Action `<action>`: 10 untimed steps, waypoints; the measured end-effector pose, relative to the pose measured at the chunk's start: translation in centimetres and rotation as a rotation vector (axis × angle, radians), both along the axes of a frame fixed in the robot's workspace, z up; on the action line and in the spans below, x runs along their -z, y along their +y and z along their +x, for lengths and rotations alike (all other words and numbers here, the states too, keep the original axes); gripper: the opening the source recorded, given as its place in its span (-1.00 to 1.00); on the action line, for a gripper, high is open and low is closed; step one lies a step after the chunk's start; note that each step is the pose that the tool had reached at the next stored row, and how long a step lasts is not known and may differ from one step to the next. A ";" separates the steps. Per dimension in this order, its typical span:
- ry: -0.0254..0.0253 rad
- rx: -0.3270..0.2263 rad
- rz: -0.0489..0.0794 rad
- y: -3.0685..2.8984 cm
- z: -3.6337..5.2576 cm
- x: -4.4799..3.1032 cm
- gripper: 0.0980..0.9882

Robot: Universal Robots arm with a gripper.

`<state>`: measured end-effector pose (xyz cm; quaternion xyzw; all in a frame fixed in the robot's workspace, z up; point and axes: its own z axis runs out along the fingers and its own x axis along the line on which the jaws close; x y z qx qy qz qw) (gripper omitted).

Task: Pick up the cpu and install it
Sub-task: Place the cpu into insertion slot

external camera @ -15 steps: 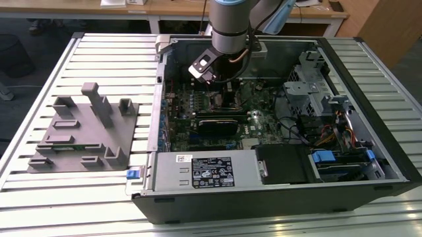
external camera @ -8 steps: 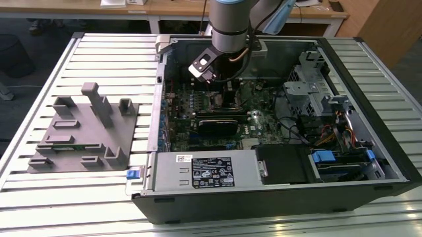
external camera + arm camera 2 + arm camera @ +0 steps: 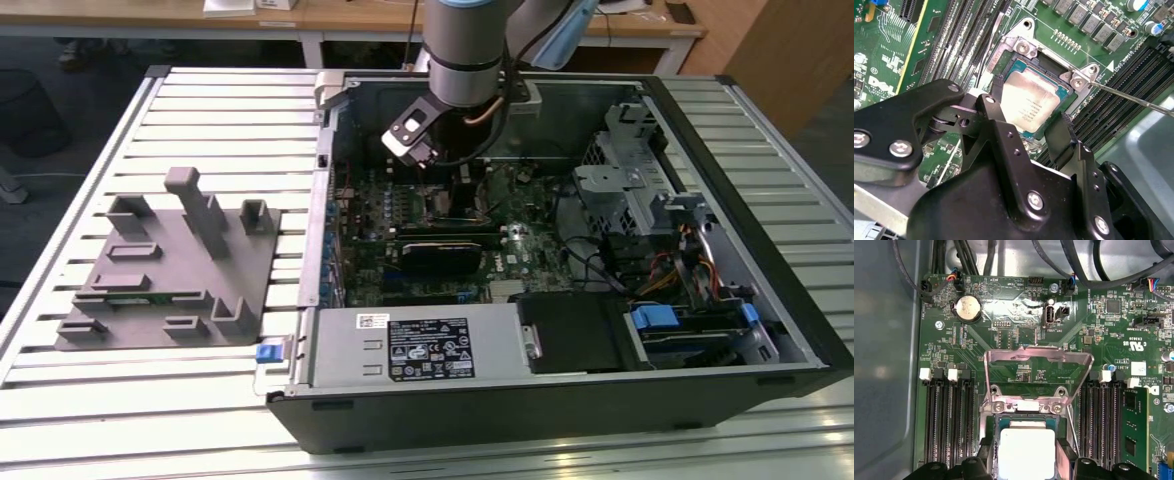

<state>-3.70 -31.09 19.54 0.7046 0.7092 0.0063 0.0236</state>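
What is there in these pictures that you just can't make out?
Second wrist view: the near edge of the cpu, hidden by the gripper.
First wrist view: part of the cpu, cut off by the picture's edge.
Exterior view: the socket under the arm, too small to tell whether it is filled.

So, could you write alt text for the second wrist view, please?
A black end effector is open around a silvery square cpu at the open socket of a green motherboard. Dark memory slots run along both sides.

Lab workshop: open computer case (image 3: 534, 415) on slatted metal bench (image 3: 200, 110), desks (image 3: 360, 20) behind.
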 end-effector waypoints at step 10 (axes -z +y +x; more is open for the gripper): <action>0.0000 -0.009 0.000 0.01 0.01 -1.04 -0.01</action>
